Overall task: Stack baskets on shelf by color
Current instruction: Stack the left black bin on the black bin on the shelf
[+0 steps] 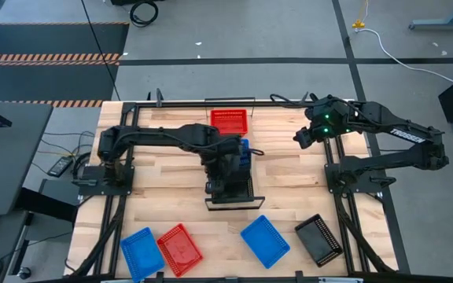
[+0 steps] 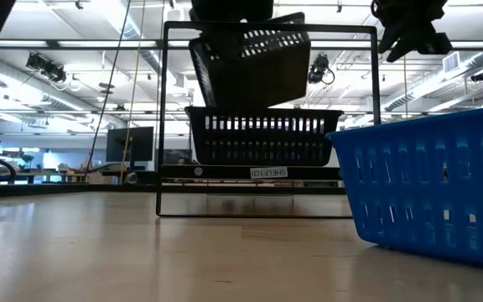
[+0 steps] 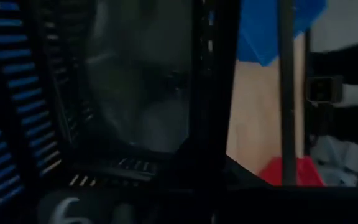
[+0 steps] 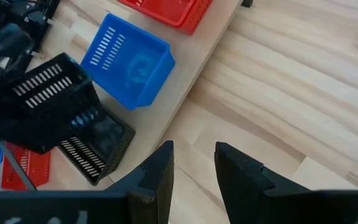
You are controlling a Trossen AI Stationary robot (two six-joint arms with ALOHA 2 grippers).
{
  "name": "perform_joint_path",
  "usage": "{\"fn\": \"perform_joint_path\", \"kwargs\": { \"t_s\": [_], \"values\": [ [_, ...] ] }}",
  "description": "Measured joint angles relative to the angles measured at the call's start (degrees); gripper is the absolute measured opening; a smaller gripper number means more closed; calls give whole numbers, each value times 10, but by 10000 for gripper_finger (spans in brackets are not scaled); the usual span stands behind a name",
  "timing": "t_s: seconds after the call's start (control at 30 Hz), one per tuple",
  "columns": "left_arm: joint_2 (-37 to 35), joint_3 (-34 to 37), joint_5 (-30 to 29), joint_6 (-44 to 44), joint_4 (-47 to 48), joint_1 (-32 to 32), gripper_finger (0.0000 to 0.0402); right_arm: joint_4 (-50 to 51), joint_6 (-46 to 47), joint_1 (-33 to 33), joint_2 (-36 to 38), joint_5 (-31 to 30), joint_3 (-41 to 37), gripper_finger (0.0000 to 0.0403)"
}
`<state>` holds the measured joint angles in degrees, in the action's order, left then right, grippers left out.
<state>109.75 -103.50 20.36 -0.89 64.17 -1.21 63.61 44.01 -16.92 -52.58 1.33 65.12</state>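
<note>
My left gripper (image 1: 225,179) is shut on a black basket (image 2: 250,63), which hangs tilted over a second black basket (image 2: 262,134). That second basket rests by its bottom on the near end of the shelf (image 2: 250,172). Farther along the shelf (image 4: 194,65) sit a blue basket (image 4: 126,59) and a red basket (image 1: 229,120). In the right wrist view the held basket (image 4: 39,102) is above the resting one (image 4: 95,149). My right gripper (image 4: 194,165) is open and empty, high over the table's far right (image 1: 307,135). My left gripper holds the black basket by its upper wall (image 2: 233,29), coming from above; the top edge of the low view cuts off the fingers. The basket hangs tilted below the gripper, its low side just over the rim of the black basket on the shelf; whether they touch, I cannot tell.
Near the table's front edge lie a blue basket (image 1: 141,251), a red basket (image 1: 179,250), another blue basket (image 1: 264,240) and a black basket (image 1: 318,238). A black metal frame (image 2: 162,126) stands around the shelf.
</note>
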Motion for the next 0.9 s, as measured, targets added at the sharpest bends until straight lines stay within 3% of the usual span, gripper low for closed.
{"fn": "perform_joint_path", "kwargs": {
  "t_s": [0.13,0.53,0.9],
  "values": [
    [2,-1,39,25,-1,2,5,0,0,9,1,0,0,121],
    [2,-1,-11,29,-17,9,7,0,-2,16,1,-8,0,121],
    [2,-1,12,11,-17,14,48,0,-2,16,1,-3,0,121]
  ]
}}
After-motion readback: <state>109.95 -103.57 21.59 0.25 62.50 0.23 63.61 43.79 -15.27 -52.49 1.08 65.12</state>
